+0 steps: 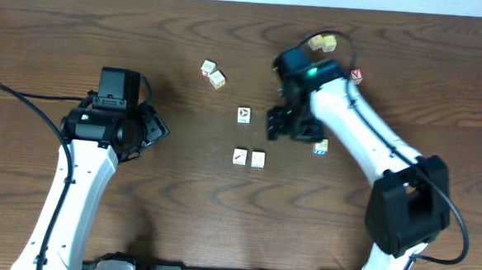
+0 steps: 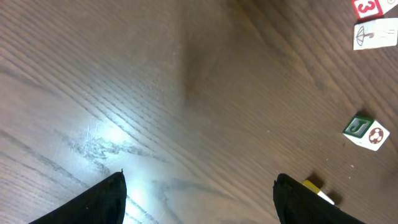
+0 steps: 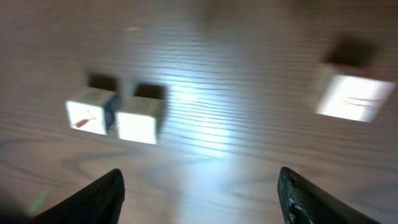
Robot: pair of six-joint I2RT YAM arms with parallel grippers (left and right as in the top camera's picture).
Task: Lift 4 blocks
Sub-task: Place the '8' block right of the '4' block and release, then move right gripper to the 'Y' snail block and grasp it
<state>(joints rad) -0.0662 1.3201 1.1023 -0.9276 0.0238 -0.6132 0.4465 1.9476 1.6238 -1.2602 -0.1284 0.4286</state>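
L claw point(image 2: 199, 200) gapes wide, empty, over brown wooden table point(image 1: 178, 223). Mid-table: small whitish wooden cube w/ dark ring point(image 1: 244, 114). Nearer the robot, red-slash cube point(image 1: 240, 156) just beside plain cube point(image 1: 258, 159). Teal-marked cube point(image 1: 320, 147) further R. R claw point(image 3: 199, 186) spread apart, gripping nothing.

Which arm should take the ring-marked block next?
Right: the right gripper hangs open close beside the ring-marked block, while the left gripper, also open, sits farther away.
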